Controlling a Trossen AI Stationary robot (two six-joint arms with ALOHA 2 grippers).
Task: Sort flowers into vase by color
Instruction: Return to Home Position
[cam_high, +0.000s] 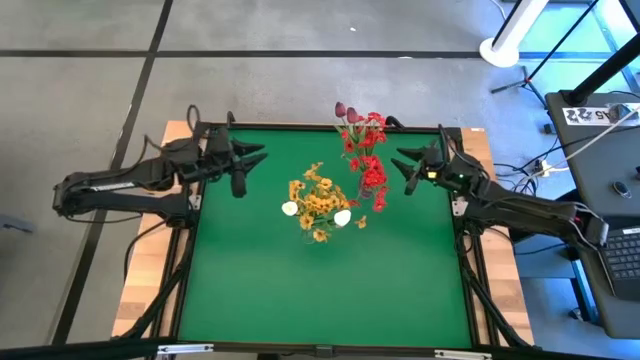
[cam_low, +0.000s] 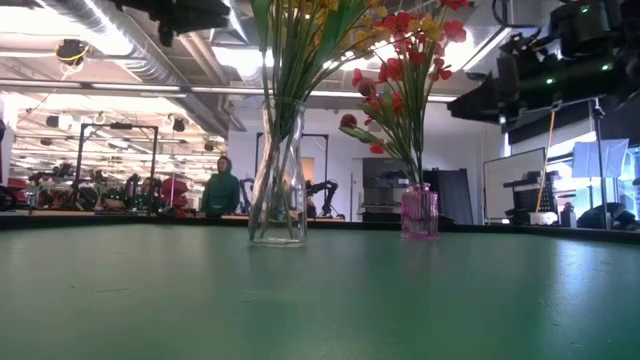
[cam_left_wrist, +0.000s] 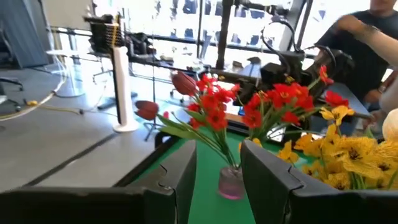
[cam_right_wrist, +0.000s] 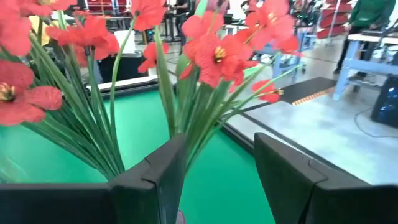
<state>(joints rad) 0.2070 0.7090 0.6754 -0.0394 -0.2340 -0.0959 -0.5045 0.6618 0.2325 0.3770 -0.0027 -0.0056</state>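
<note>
Both hands open at the back corners, flowers sorted into two vases between them.

On my left, the left hand (cam_high: 248, 165) hangs over the back left corner of the green tabletop (cam_high: 300, 300), its dark fingers (cam_left_wrist: 180, 180) spread apart. Next, near the middle, stands the tall clear glass vase (cam_low: 278, 190), holding the yellow blossom clusters (cam_high: 318, 200) and white tulip buds (cam_high: 290, 209). To its right and farther back stands the small violet glass vase (cam_low: 420, 212), carrying the red blossom clusters (cam_high: 372, 172) and dark pink-maroon buds (cam_high: 342, 112). On my right, the right hand (cam_high: 405, 170) hovers close beside the red bouquet, its fingers (cam_right_wrist: 155, 180) likewise apart, green stems just ahead of them.
</note>
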